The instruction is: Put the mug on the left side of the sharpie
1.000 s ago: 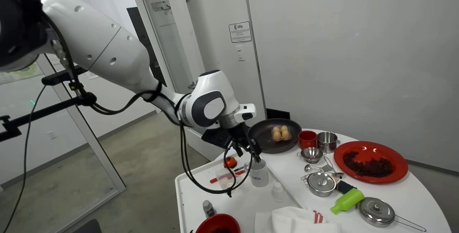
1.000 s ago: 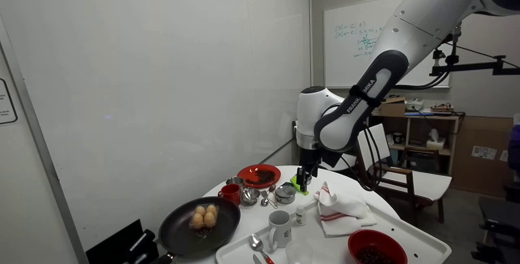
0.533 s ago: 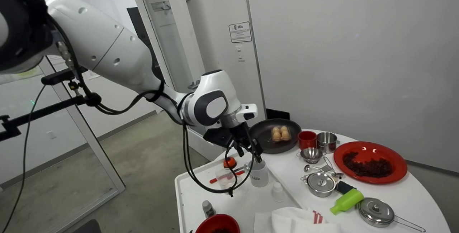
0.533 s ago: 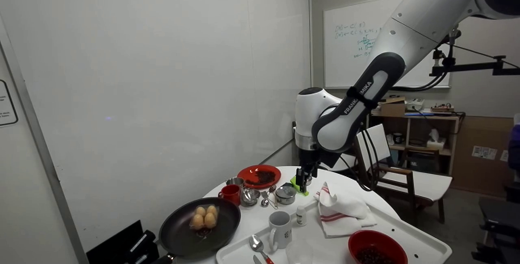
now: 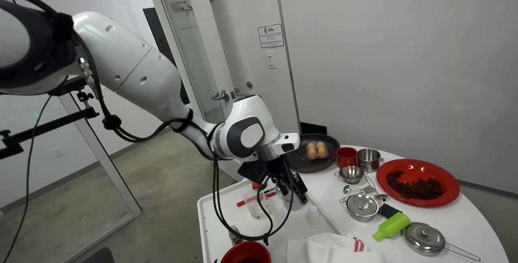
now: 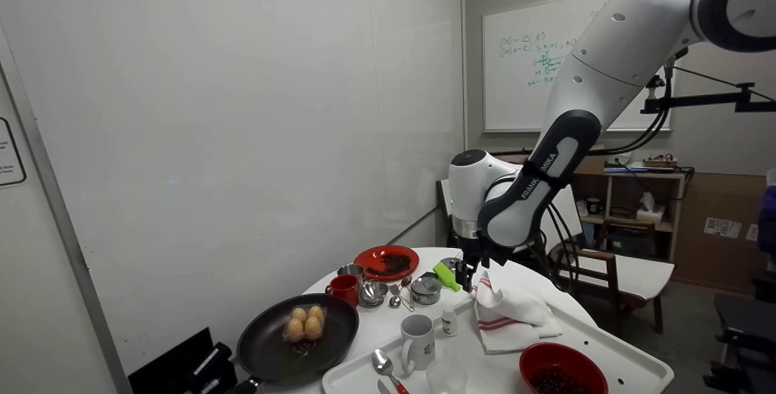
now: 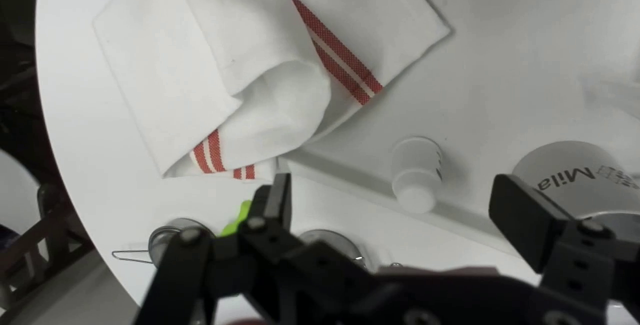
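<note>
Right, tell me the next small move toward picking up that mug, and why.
I'd probably shift the open fingers sideways toward the mug before lowering. In the wrist view, the small white bottle shows in the gap between the fingers, while the mug lies off at the picture's right, partly hidden by one of them.

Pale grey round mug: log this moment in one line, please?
black two-fingered hand: open, empty | mug: upright on white rectangular tray, ungripped
</note>
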You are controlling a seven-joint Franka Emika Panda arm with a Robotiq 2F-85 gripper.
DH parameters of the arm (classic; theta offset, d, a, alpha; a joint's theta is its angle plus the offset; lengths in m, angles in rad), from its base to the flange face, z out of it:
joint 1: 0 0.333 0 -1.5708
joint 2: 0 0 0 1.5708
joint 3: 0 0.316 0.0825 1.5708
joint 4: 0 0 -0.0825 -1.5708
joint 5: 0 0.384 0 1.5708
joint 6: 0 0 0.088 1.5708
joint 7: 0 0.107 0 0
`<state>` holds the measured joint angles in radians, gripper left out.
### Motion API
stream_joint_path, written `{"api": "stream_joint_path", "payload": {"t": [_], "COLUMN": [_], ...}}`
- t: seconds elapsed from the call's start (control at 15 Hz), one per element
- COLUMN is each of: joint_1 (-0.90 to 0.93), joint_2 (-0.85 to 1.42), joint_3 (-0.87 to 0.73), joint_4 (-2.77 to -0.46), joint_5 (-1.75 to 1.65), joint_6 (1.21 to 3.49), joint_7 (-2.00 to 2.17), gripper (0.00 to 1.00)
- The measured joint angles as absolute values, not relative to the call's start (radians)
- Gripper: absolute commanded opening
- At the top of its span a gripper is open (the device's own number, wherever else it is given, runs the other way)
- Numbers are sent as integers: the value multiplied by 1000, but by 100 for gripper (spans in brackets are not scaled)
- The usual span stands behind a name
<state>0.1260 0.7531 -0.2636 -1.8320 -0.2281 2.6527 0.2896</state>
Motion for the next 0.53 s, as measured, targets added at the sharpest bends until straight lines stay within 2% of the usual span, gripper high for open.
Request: {"api": "stream_joint_path", "payload": {"t": [0.53], "joint_1": [70], "joint_2": [865], "joint_3": [-203], "joint_4": [-1632], "joint_5": [-188], "joint_6": [2523], "joint_7": [268], "gripper": [100]}}
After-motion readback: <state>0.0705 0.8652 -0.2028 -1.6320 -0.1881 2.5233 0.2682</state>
